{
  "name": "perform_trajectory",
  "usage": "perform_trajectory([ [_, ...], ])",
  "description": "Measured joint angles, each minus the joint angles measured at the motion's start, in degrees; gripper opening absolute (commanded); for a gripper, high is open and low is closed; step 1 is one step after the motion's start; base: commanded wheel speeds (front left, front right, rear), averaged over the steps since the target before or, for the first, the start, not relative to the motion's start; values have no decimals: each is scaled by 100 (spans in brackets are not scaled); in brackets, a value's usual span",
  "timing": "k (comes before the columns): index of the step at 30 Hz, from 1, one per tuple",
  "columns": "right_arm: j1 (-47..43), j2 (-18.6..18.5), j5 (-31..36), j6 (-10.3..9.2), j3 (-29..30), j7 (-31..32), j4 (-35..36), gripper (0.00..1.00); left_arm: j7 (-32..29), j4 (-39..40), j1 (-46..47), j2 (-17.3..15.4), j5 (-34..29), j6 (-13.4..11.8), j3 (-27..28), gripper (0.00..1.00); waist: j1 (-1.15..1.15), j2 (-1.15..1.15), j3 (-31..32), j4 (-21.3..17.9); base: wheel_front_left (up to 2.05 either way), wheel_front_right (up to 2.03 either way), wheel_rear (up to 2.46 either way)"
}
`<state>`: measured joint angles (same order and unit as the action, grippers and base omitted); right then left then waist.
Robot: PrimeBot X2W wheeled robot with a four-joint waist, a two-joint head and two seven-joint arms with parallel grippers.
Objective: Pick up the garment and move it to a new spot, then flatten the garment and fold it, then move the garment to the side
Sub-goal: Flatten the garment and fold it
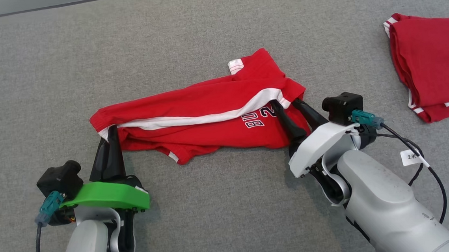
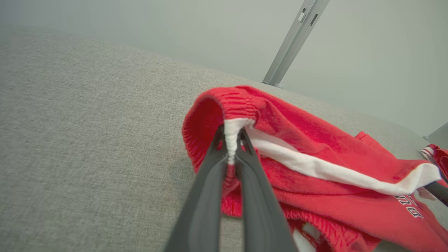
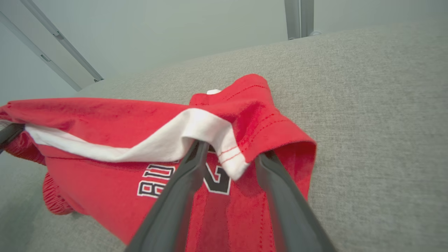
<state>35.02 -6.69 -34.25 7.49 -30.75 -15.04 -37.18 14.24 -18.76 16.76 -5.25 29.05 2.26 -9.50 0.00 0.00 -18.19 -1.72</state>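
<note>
Head view: soft, light red jersey shorts with white side stripe (image 1: 207, 111) are lying crumpled mid grey fabric worktop (image 1: 230, 204). Limp cloth, likely sagging, so taking both stripe ends is looking best. Left pincer (image 1: 108, 132), reaching in from 7 o'clock, is clenching the waistband end. Right pincer (image 1: 285, 102), angling in from 4 o'clock, is straddling the leg hem, fingers apart, not gripping. Folded red garment (image 1: 433, 64) is sitting at 2 o'clock.

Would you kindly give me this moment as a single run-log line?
left gripper: shut on waistband of red fabric shorts with white side stripe | right gripper: open, astride leg hem | surface: grey woven cloth
</note>
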Motion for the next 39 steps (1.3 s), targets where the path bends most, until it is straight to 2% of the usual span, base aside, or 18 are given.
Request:
perform_trajectory([
  [1, 9, 10, -4, 0, -11, -1, 0, 42, -4, -1, 0, -5, 1, 0, -4, 0, 0, 0, -2, 11, 0, 0, 0],
  [2, 22, 15, -11, 0, -22, 0, 9, 27, -4, -1, 0, -10, 2, -1, -7, 0, 0, 0, -1, 21, 0, 0, 0],
  [3, 29, 18, -12, 0, -29, 0, 23, 19, -4, -2, 0, -14, 8, -2, -11, 0, 0, 0, 1, 30, 0, 0, 0],
  [4, 28, 14, -12, 0, -25, 0, 57, 4, -4, -4, 0, -18, 9, -8, -14, 0, 0, 0, 6, 37, 0, 0, 0],
  [5, 28, 1, -10, 0, -9, 0, 112, 0, -4, -5, -1, -18, 11, -20, -19, 0, 0, 0, 15, 44, 0, 0, 0],
  [14, -379, -227, 80, 0, 417, -1, 970, 0, 23, 108, -65, -44, 24, -35, 13, 0, 0, 0, 139, -6, 0, 0, 0],
  [22, -884, -620, 111, 0, 832, 0, 2072, 0, 52, 792, -203, -88, 19, 34, 82, 0, 0, 0, 358, -125, 0, 0, 0],
  [32, -1390, -927, 338, 0, 1419, 120, 3654, 0, -130, 2581, -483, -126, 98, 125, -21, 0, 0, 0, 941, -240, 0, 0, 0],
  [39, -1879, -937, 512, 1, 2031, 593, 5069, 0, -601, 4167, -728, -308, 240, -35, 38, 0, 0, 0, 1429, -304, 0, 0, 0],
])
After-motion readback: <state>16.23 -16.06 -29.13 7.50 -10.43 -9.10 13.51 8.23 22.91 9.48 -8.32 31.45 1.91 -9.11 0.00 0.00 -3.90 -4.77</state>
